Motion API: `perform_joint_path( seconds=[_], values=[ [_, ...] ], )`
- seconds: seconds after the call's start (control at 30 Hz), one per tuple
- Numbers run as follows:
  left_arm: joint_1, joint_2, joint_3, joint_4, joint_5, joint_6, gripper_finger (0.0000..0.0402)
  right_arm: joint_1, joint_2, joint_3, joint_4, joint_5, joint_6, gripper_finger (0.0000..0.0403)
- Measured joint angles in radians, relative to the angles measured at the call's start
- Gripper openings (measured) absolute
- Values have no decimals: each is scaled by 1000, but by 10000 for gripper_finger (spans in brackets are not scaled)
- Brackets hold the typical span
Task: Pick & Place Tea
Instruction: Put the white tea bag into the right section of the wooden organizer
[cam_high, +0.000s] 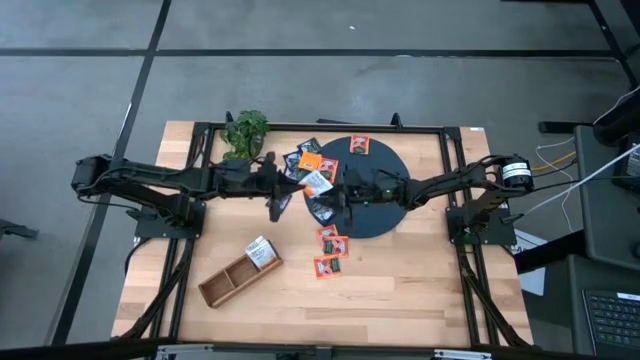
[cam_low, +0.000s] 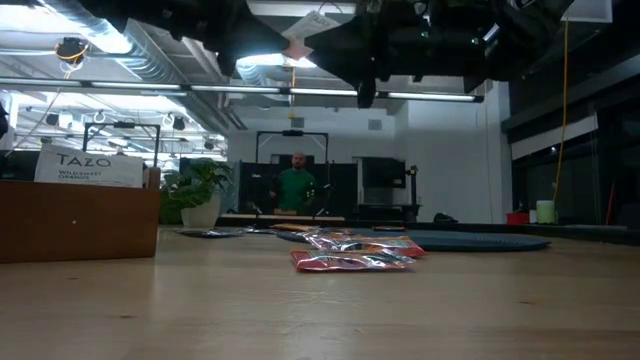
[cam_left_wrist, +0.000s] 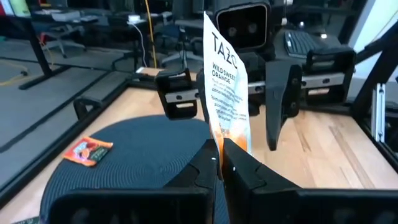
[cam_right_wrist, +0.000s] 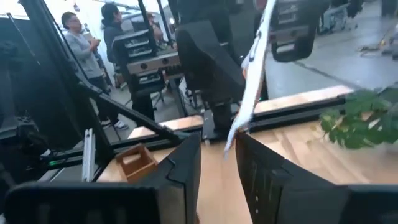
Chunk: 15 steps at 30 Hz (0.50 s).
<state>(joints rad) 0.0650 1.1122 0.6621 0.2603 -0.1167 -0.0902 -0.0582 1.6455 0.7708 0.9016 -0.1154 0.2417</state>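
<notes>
So the left gripper is clamped tight on a white sachet, pinched by its lower orange edge, and the sachet is held upright with "TAZO Wild Sweet Orange" readable on it. In the high view the held sachet is seen up in the air at the left edge of the dark disc, right between the two arms.

The right gripper is parked facing it, fingers spread about a quarter of the way. The sachet's edge is seen hanging in the gap just ahead of those fingers, but no contact can be made out, so nothing seems to be gripped on that side.

The rest of the tea is scattered flat: an orange sachet on the disc's far rim, a mixed cluster beside the disc near the plant, and three red ones lying on the table below the disc. The same red ones are seen up close in the low view.

One white sachet is already stood in an end compartment of the wooden tray.

A person in green can be spotted in the room behind, and two more people in the right wrist view.
</notes>
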Motion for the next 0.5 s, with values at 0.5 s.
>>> perform_joint_path(
  seconds=[0.5],
  values=[
    [0, 120, 1, 187, 2, 34, 7, -4, 0, -2, 44, 88, -69, 40]
  ],
)
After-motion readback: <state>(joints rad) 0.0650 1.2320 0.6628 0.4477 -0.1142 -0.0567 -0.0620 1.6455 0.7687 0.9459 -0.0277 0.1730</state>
